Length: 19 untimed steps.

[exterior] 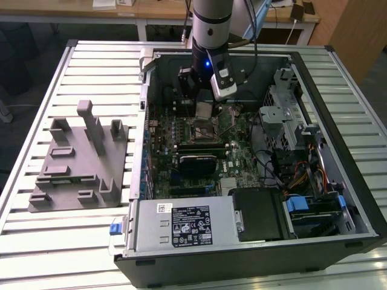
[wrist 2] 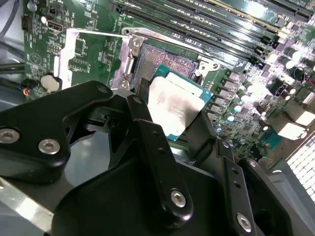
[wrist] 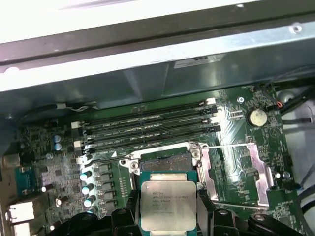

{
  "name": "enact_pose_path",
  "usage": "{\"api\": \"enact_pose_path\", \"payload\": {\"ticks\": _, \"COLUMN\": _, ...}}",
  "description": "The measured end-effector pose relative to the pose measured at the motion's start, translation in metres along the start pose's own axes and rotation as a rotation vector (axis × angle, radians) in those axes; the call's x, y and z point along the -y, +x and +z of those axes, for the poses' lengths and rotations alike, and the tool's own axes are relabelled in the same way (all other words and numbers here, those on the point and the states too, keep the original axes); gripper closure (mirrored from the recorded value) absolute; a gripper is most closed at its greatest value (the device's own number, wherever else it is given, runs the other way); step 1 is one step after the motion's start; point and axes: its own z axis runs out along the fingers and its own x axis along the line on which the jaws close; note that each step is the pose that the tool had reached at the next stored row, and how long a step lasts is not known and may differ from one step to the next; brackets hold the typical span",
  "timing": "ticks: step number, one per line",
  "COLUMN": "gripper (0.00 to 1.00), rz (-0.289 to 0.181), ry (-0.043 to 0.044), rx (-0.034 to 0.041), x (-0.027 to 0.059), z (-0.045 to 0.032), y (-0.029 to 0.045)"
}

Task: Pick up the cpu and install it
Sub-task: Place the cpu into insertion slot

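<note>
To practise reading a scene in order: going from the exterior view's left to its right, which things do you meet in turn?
Grey fixture block → blue clip at the case's edge → cpu, held over the motherboard → metal drive cage.

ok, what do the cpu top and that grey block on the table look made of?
The cpu: lid looks like metal, pale silver with a soft satin sheen; green rim suggests circuit-board laminate. The grey block: likely matte plastic, uniform grey with no glare, though a painted part can't be ruled out.
</note>
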Motion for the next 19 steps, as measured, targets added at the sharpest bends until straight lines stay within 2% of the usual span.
{"api": "enact_pose_path", "payload": {"ticks": 19, "gripper": 0.46, "rz": 0.183, "ry": 0.0019, "rx": 0.0128, "x": 0.0000, "z": 0.0004, "y": 0.0000}}
